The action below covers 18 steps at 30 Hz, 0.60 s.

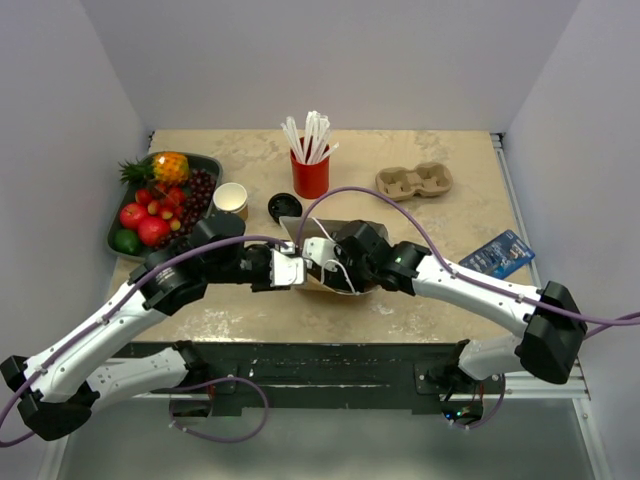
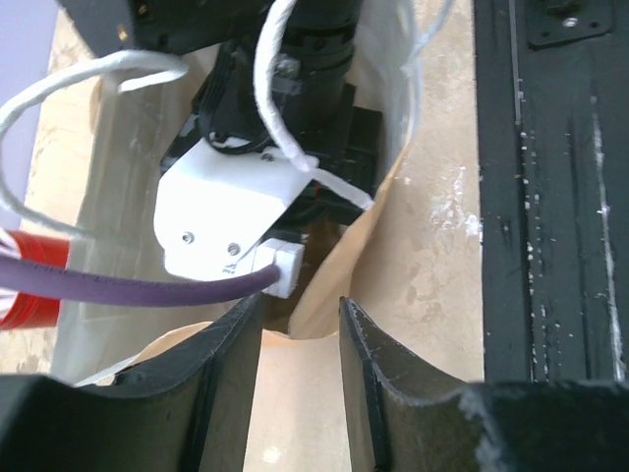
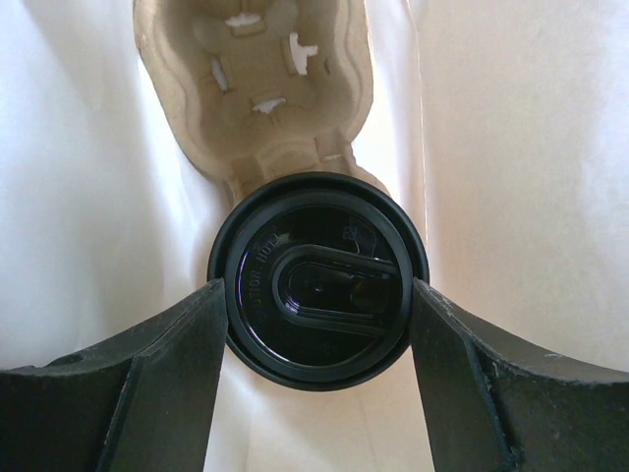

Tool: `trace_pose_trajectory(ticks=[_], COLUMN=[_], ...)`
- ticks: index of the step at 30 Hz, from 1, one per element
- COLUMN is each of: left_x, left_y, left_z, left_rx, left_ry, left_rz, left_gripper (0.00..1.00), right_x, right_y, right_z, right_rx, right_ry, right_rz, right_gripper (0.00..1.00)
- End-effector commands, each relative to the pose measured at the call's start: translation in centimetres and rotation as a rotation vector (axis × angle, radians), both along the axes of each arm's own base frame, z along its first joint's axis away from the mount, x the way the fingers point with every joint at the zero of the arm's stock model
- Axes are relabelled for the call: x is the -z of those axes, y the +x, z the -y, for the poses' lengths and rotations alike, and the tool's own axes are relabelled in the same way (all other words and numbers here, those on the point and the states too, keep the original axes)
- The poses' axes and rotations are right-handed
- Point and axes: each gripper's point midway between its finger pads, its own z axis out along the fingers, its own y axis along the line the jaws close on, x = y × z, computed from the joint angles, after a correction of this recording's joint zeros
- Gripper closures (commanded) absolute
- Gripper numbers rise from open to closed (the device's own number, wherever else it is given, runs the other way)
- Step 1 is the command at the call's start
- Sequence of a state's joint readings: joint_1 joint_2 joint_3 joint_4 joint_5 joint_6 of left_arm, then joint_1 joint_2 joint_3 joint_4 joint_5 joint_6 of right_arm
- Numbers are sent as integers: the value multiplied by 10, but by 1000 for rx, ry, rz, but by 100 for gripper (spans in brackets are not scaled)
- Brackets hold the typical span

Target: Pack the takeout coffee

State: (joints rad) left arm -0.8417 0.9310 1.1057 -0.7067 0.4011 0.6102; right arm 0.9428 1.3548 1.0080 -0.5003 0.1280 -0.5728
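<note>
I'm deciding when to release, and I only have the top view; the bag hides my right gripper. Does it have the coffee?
Observer: Yes, the right gripper is shut on the coffee, at its lid, down inside the bag.
Operator: What else is in there?
Observer: A carrier lies in the bag; its far wells are empty.
Operator: And the left gripper?
Observer: Its fingers stand apart at the bag's rim.
</note>
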Motion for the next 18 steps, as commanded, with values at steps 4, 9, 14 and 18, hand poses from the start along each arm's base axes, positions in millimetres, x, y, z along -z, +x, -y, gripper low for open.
trace_pose_trajectory(ticks=[4,9,14,18], left_x=[-26,-16,1,11], left_y=[12,4,8,7], left_z=[-8,-2,6,8], left_rx=[-91,3,37,44], left_ry=[-99,-62,-9,10], left_rz=[111,117,89,63], left_gripper=[56,56,57,57], right_x=[-2,-3,-4,-3], right_y=[-14,-12,-8,-4], right_z=[-8,-9,-13,-11], right_rx=[-5,5,8,33], right_ry=[26,29,34,41], right_rz=[-82,-87,-85,-94], right_gripper=[73,73,73,73])
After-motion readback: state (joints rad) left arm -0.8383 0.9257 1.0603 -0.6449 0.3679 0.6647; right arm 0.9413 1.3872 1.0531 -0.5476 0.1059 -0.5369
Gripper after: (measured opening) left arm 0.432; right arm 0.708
